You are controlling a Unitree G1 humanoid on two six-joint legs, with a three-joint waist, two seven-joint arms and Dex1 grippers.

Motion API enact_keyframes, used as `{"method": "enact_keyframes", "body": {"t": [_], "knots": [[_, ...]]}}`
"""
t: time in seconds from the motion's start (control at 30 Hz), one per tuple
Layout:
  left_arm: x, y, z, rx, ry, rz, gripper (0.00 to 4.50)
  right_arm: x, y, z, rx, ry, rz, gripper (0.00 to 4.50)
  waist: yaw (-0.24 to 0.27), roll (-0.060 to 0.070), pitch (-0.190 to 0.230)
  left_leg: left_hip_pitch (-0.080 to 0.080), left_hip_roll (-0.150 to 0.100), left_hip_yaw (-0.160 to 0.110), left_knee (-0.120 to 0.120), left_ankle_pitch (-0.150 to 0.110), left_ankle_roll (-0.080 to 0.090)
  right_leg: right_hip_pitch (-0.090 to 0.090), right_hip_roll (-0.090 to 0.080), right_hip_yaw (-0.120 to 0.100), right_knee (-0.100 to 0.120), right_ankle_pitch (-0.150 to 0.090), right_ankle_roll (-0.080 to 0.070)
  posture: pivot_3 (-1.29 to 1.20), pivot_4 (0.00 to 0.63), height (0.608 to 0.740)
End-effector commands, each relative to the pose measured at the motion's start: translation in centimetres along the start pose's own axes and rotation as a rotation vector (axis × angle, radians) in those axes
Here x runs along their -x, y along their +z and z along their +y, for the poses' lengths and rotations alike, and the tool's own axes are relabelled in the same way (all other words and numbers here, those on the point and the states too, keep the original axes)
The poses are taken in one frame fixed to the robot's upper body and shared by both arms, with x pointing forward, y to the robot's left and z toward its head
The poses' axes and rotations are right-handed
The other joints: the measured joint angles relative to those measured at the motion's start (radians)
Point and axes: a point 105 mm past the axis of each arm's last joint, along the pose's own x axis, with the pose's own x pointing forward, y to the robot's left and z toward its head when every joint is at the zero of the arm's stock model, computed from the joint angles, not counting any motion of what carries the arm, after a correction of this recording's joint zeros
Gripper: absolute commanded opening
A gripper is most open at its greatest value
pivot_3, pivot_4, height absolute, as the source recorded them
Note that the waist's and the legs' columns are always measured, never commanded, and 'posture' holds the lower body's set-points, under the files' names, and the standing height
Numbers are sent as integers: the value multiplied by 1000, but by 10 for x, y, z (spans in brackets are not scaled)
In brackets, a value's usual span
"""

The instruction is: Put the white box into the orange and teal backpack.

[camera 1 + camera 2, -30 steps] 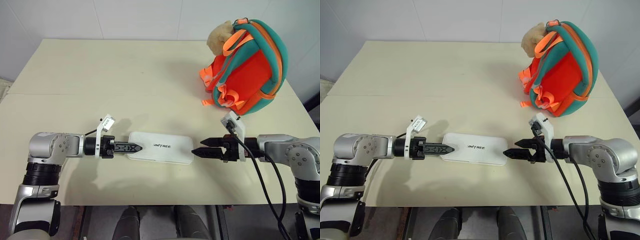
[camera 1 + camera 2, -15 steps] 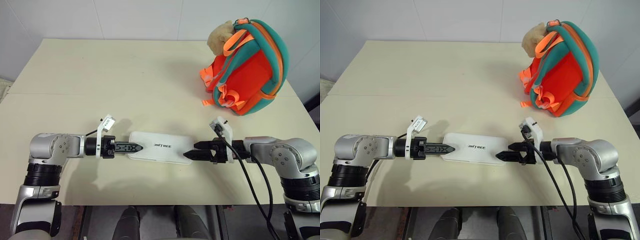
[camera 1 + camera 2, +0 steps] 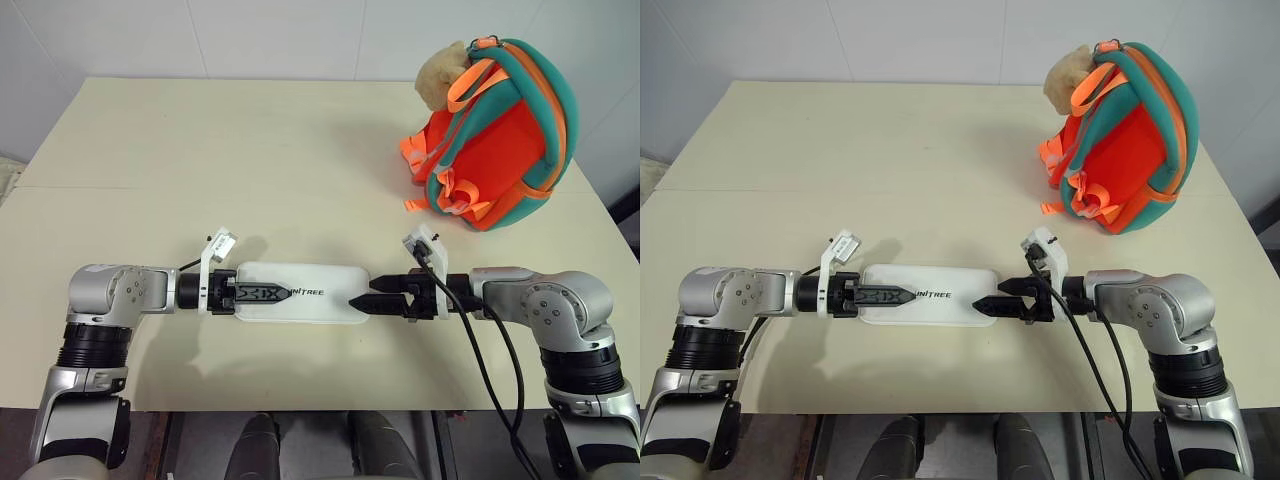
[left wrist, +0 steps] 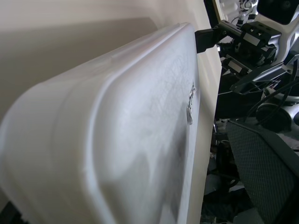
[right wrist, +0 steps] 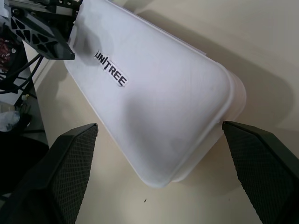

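Box (image 3: 300, 293) lies flat near the table's (image 3: 200, 160) front edge, about mid-width, w/ both arms level at its short ends: left pincer (image 3: 262, 293) over the left end, tips reaching just short of the dark lettering, right pincer (image 3: 365, 302) at the right end, tips touching or just over that edge. Both pincers spread wide, fingers (image 5: 70, 163) either side of the box end in the right wrist view, nothing gripped. Backpack (image 3: 500, 135) stands upright at the far right corner, well apart from the box, plush toy (image 3: 440, 75) at its top.
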Motion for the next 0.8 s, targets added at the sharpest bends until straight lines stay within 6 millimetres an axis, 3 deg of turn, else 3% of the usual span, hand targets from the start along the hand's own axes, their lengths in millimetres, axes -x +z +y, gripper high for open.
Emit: {"method": "enact_keyframes", "body": {"t": [0.03, 0.17, 0.23, 0.57, 0.7, 0.8], "knots": [[-5, -2, 1, 22, -7, 14, 4481, -4, 8, 12, 46, 48, -21, 4500, 0, 0, 0, 0, 0, 0, 0, 0, 0, 0, 0, 0, 0, 0, 0, 0, 150, 740], [1, 2, -2, 42, -26, -7, 4481, -4, 4, 8, 38, 36, -21, 4500, -2, 0, 0, 0, 0, 0, 0, 0, 0, 0, 0, 0, 0, 0, 0, 0, 150, 740], [5, 2, -6, 63, -49, -11, 4109, -3, 2, 6, 34, 28, -19, 4500, -2, 0, 0, 0, 0, 0, 0, 0, 0, 0, 0, 0, 0, 0, 0, 0, 150, 740], [10, 16, -22, 126, -159, -77, 1253, -2, 1, 0, 39, 22, -43, 4500, -3, 0, 0, -6, 1, 0, -3, 0, 0, -6, 0, -1, -2, 0, 0, 0, 150, 740], [9, 21, -26, 121, -186, -101, 1226, 2, 4, -3, 56, 0, -83, 4500, -2, 0, 0, -6, 0, 0, -2, 0, 0, -7, 0, -1, -1, 0, 0, 0, 150, 740], [14, 24, -27, 87, -174, -128, 1226, 20, 20, -11, 124, -100, -167, 4500, -2, 0, 0, -10, 0, 0, -1, 0, -1, -11, 0, 0, 0, 0, 0, 0, 150, 740]]}}
